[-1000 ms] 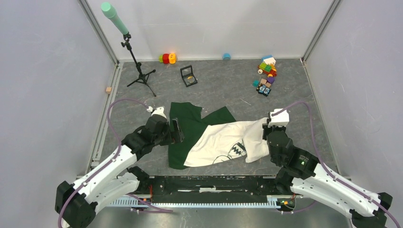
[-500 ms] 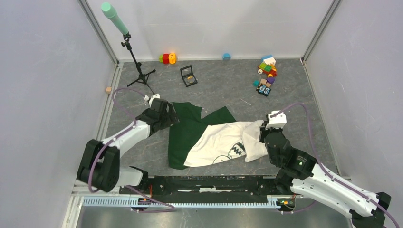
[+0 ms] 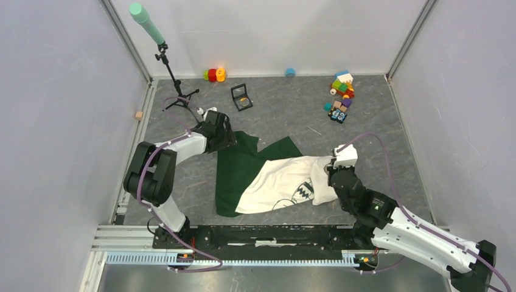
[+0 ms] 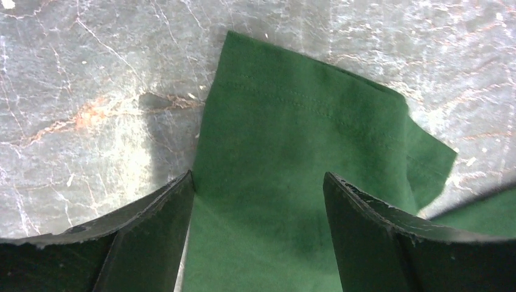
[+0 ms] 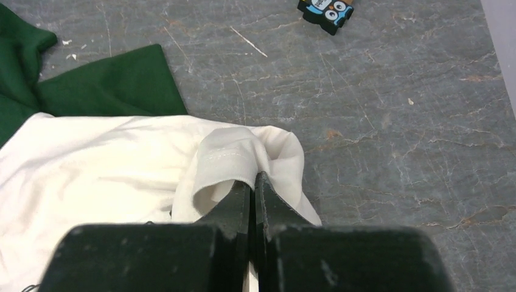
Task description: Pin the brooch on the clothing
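Top external: clothing (image 3: 286, 179), marbled table (image 3: 286, 115), pale walls (image 3: 55, 103).

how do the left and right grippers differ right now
The left gripper is open, jaws straddling the green sleeve; the right gripper is shut, pinching the cream hem. The left grips nothing; the right holds a bunched fold. Both sit at the shirt, on opposite ends.

T-shirt (image 3: 277, 176): crumpled, print partly showing | left claw (image 3: 229, 134): over its green part | right claw (image 3: 330, 173): at its cream edge
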